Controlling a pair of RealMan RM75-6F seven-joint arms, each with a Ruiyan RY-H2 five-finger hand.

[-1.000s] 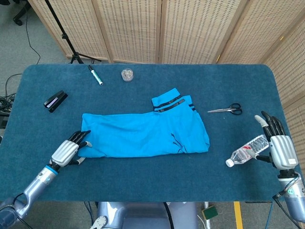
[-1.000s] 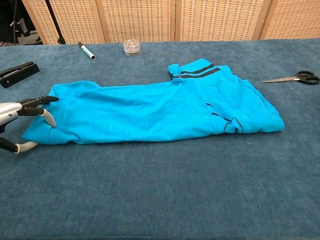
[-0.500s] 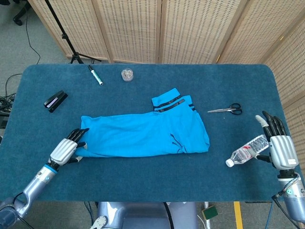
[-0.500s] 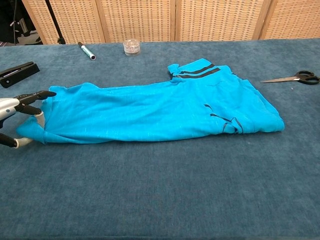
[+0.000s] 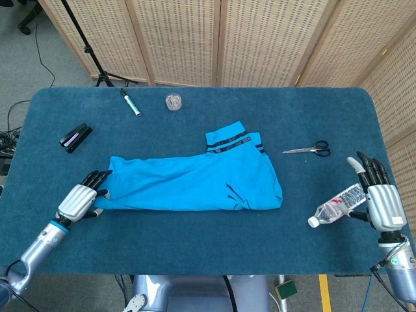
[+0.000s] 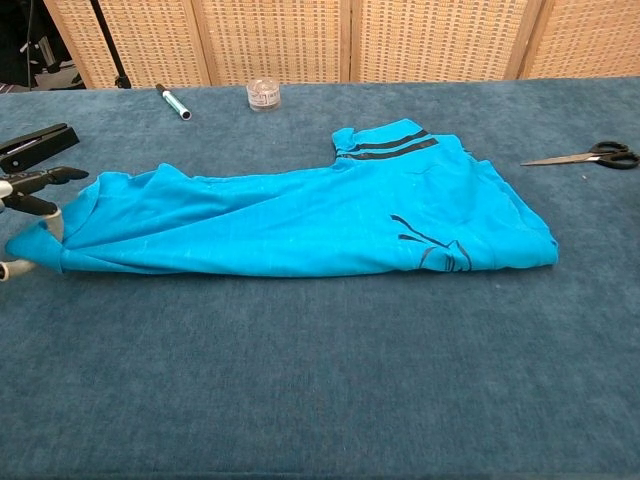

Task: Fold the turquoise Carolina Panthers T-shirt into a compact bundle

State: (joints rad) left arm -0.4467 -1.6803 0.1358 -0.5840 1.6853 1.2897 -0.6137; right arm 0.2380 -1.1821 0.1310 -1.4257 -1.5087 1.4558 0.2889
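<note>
Folding risk: the thin pinched edge could slip free, leaving the fold loose.
Bench (image 5: 195,260): carries everything.
T-shirt (image 5: 195,182): mid-bench, a long flat band.
Left hand (image 5: 79,200): grasping the shirt's left end, near the bench's left edge.
Right hand (image 5: 382,203): released, at the right edge.

Turquoise T-shirt (image 5: 195,185) — folded lengthwise, flat, mid-table.

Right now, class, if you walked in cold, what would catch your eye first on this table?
The turquoise T-shirt comes first: a bright, long folded band across the middle of the dark blue table. Next, the left hand gripping the shirt's left end. Then the right hand resting beside a lying plastic bottle at the table's right edge.
</note>
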